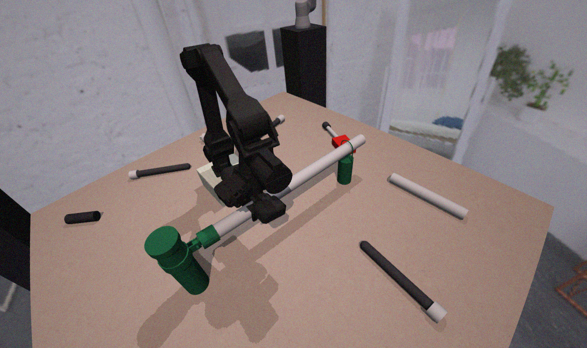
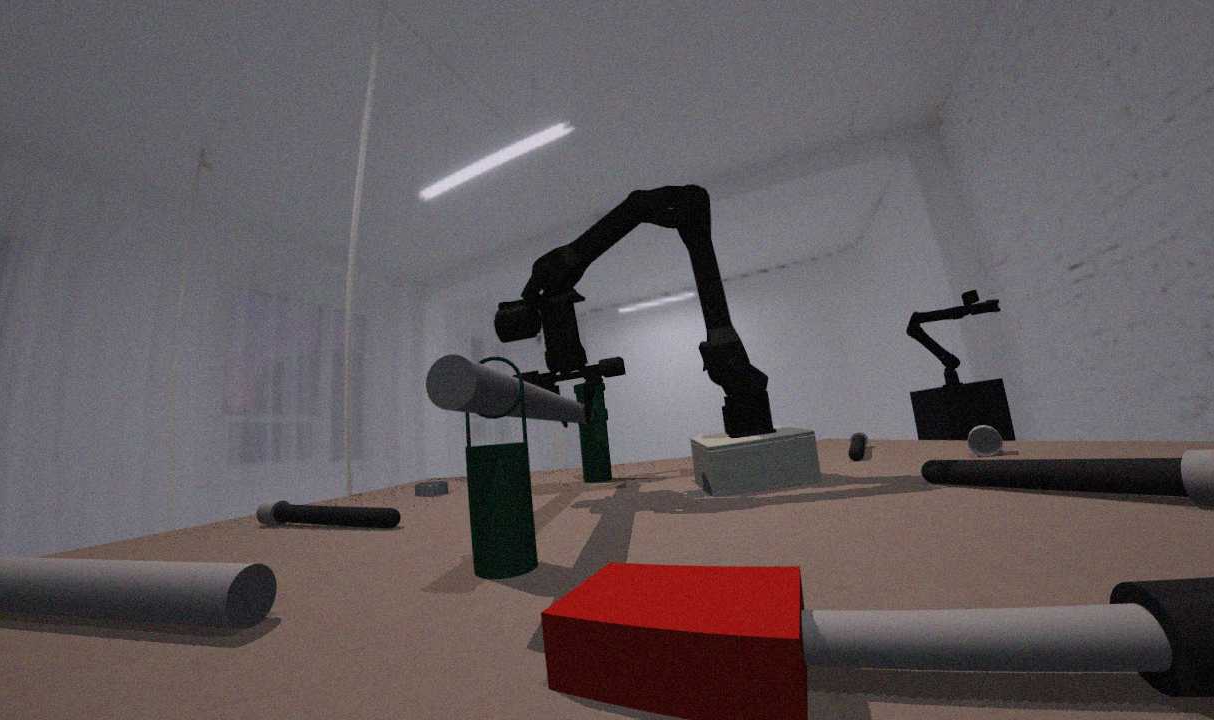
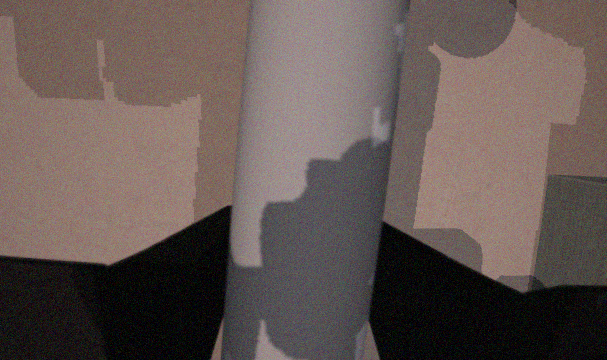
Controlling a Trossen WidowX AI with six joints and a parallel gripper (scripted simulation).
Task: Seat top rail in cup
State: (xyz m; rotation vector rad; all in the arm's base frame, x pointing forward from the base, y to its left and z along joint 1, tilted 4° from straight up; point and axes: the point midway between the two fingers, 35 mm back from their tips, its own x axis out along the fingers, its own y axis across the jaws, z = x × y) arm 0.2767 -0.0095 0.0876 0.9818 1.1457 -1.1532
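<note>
My gripper (image 1: 251,207) (image 2: 577,411) (image 3: 298,225) is shut on the white rail (image 1: 317,169) (image 2: 539,401) (image 3: 313,100), a finger on each side, between the cup and the loop. The rail's near end meets the open mouth of the green rail-end cup (image 1: 208,236) and appears to be inside it; the depth is hidden. The cup hangs from the brace band (image 1: 174,265) just below the cap (image 1: 162,241) of the big green post (image 1: 190,277) (image 2: 596,452). The far end runs through the thin green loop on the short green post (image 1: 344,172) (image 2: 501,510) and sticks out past it.
A loose white tube (image 1: 427,195) (image 2: 101,591) lies right of the short post. A black rod with a white end (image 1: 397,274) (image 2: 342,515) lies at the front right. A red block (image 1: 341,140) (image 2: 674,626) lies behind the short post. More dark rods (image 1: 163,169) (image 1: 82,217) lie at left.
</note>
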